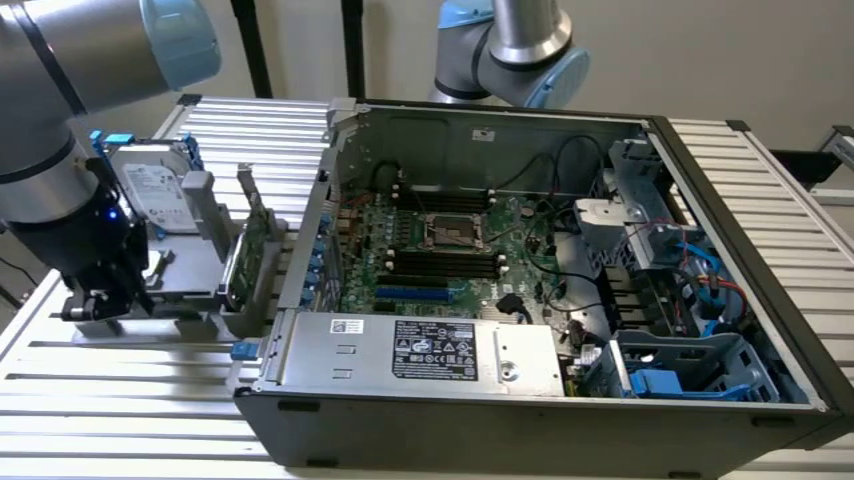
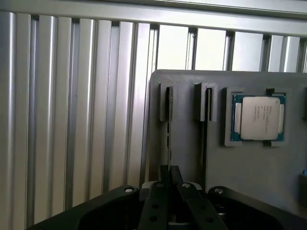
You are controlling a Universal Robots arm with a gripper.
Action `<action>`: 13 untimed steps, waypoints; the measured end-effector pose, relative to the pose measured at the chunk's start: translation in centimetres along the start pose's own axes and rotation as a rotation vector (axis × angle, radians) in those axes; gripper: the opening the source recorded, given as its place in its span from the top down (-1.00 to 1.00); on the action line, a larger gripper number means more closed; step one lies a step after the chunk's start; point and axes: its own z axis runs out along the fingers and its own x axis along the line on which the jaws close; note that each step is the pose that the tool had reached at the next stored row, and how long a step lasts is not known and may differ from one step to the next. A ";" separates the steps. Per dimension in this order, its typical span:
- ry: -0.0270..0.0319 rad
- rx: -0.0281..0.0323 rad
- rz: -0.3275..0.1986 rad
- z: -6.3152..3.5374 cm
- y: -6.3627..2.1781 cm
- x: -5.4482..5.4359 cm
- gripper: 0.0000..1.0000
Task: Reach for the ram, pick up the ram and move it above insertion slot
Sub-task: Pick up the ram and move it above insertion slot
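Ram (image 2: 169, 124) stood edge-on in its slot of the grey holder (image 2: 249, 167), out on the slatted worktop (image 2: 72, 120), and the fingers (image 2: 156, 197) were pinched almost together at its near end. Thin thing, that! Any tilt on the lift, I reckoned, and it could bind in the slot, slip free, or clip the neighbouring slot (image 2: 206, 103).
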 end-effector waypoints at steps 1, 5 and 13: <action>-0.0003 0.0000 0.001 -0.30 0.00 0.0 0.74; -0.0007 -0.0001 0.002 -1.82 -0.01 -0.1 0.74; -0.0009 0.0002 0.002 -5.46 -0.77 -0.1 0.74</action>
